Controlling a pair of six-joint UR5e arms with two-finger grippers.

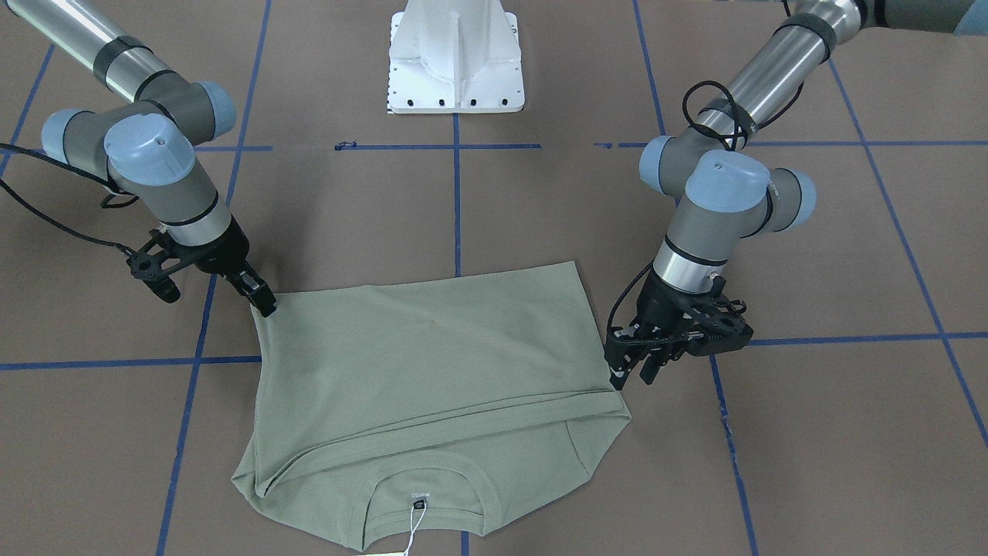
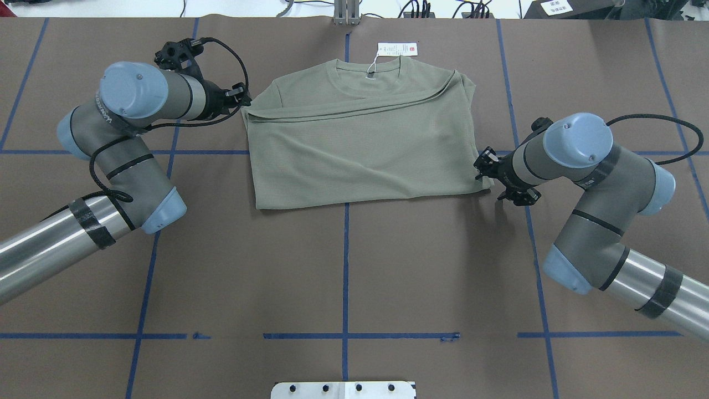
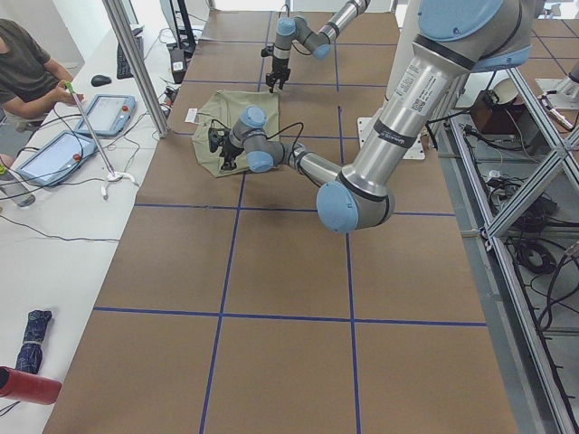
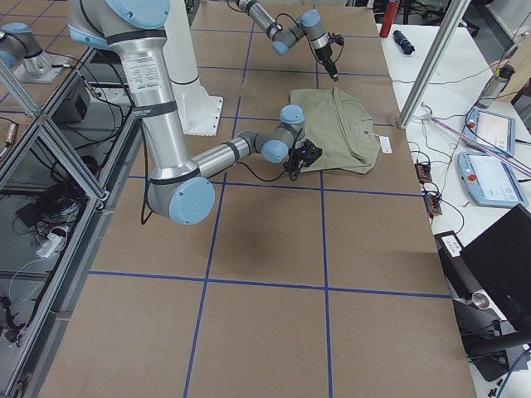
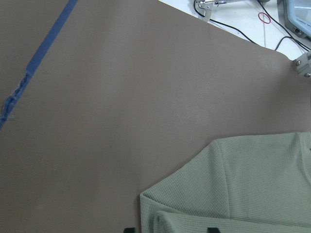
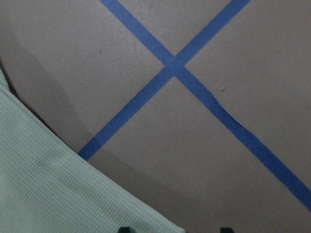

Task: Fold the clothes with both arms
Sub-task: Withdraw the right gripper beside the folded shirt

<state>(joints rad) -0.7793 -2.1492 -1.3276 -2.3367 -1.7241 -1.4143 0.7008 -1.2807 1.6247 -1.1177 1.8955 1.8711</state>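
The sage-green shirt (image 2: 360, 144) lies folded on the brown table, its lower part doubled up over the chest. Its neck and white hang tag (image 2: 397, 49) point away from the robot. It also shows in the front view (image 1: 432, 363). My left gripper (image 2: 243, 102) is raised above the shirt's left edge by the fold, also seen in the front view (image 1: 629, 372). In the left wrist view (image 5: 170, 229) its tips stand apart over the cloth (image 5: 243, 189). My right gripper (image 2: 482, 166) is at the shirt's right lower corner, also seen in the front view (image 1: 262, 301). In the right wrist view (image 6: 174, 229) its tips stand apart at the cloth's edge (image 6: 48, 184).
The white pedestal base (image 1: 455, 62) stands behind the shirt on the robot's side. Blue tape lines (image 2: 345, 266) grid the table. A metal post (image 3: 136, 63), tablets (image 3: 54, 154) and a seated operator (image 3: 27, 63) are beyond the far table edge.
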